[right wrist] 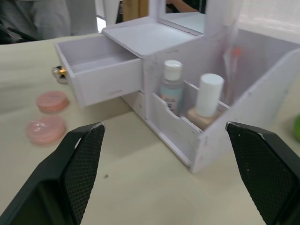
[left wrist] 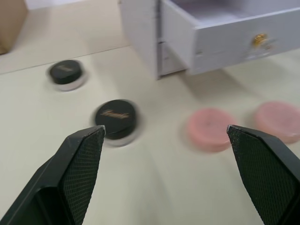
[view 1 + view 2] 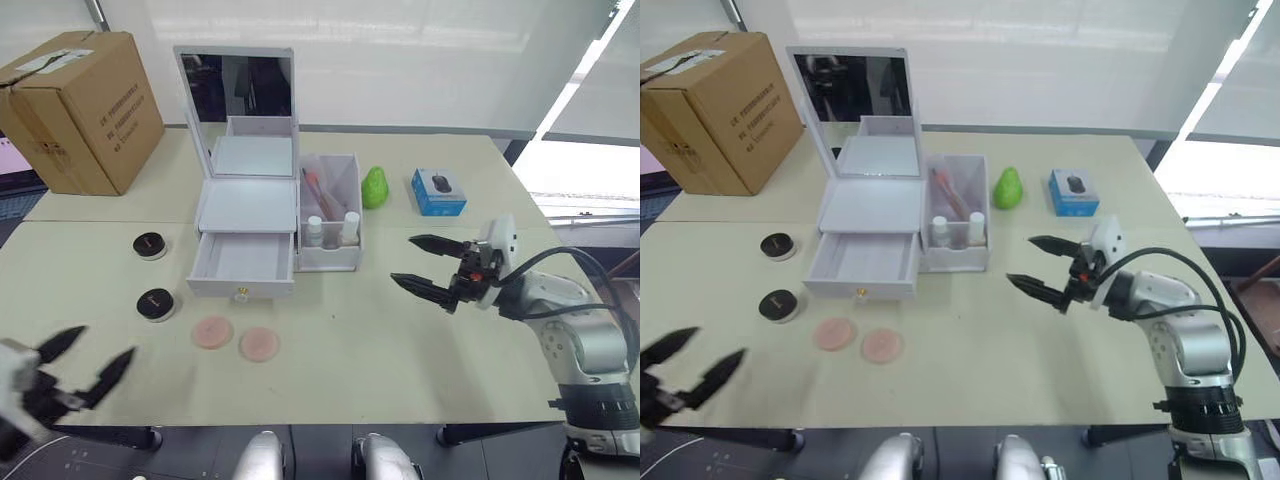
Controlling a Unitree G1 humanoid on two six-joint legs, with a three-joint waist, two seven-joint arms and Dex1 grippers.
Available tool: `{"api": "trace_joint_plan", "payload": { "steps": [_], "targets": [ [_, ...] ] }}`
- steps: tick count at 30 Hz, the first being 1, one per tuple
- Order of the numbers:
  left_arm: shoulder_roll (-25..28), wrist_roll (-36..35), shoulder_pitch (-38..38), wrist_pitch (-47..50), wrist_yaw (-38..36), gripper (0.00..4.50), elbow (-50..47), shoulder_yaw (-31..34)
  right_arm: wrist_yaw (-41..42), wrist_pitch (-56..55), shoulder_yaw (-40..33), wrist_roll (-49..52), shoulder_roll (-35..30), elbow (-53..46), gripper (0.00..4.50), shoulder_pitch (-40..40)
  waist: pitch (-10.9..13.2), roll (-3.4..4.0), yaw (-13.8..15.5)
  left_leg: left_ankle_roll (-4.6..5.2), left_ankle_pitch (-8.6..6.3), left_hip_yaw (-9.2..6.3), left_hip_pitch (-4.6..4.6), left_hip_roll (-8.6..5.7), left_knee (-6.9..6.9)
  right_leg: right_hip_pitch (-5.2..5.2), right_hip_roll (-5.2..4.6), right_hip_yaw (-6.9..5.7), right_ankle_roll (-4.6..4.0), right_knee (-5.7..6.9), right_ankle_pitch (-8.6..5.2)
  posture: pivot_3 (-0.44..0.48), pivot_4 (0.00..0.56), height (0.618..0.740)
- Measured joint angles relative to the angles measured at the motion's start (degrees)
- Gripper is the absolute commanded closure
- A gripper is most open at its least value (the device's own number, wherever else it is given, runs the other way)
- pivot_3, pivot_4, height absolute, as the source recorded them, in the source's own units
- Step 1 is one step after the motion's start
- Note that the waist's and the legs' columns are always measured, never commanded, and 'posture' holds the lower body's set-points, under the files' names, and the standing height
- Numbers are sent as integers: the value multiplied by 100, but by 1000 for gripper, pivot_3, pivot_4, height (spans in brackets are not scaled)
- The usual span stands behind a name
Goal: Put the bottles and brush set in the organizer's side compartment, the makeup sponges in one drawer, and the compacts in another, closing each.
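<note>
White organizer [image 3: 248, 205] at counter [image 3: 400, 340] centre, mirror lid [image 3: 240, 88] upright. Upper drawer [image 3: 243, 264] pulled out toward 6 o'clock, inside empty, gold knob [image 3: 241, 292] on front. Lower drawer looks shut.

Side compartment [image 3: 330, 215] joined on at 3 o'clock of the drawers. Brush set [image 3: 322, 195] leaning inside its rear part, pink-orange handles visible. Two bottles [image 1: 171, 86] standing upright in the lower front section, side by side, white caps.

Two pink makeup sponges [image 3: 212, 332] flat on counter at 6 o'clock of the open drawer, just beside each other, not touching. Two compacts [image 3: 155, 303] on counter at 9 o'clock of the drawer, black lids up, well apart from each other; second one [image 3: 150, 245] further back toward 12.

Left gripper [image 3: 88, 368] low at 7 o'clock corner of counter, fingers [image 2: 82, 161] wide apart, empty, hovering near the closer compact and sponges. Right gripper [image 3: 425, 265] above counter at 3 o'clock of the organizer, fingers [image 1: 84, 157] wide apart, empty, pointing at side compartment.

Cardboard box [image 3: 85, 110] at 10 o'clock. Green pear-shaped object [image 3: 375, 187] just at 3 o'clock of the side compartment, blue box [image 3: 438, 192] further out at 3.
</note>
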Motion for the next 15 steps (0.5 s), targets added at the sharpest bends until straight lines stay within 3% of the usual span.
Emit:
{"api": "trace_joint_plan", "payload": {
  "steps": [4, 9, 15],
  "targets": [
    [661, 364, -429, 133, -357, 39, 1395, 326, 83, -392, -468, -286, -468, 503, 0, 561, -3, -4, 6, 31, 19, 18, 1, 9, -3, 0, 1, 3, 1, 2, 0, 0, 150, 722],
    [1020, 787, -1221, -41, -645, 39, 2500, 300, 245, -911, -983, -518, -822, 1114, 0, 1200, -5, -11, -16, 30, 18, 92, 14, 68, -10, -5, 14, 3, 0, 5, 1, 0, 150, 722],
    [1191, 1092, -1732, -222, -881, 39, 3226, 286, 255, -1083, -1197, -558, -782, 1218, 0, 1488, -8, -15, -51, -8, -5, 131, 26, 95, -15, -8, 14, 4, 0, 6, 1, 0, 150, 722]
  ]
}}
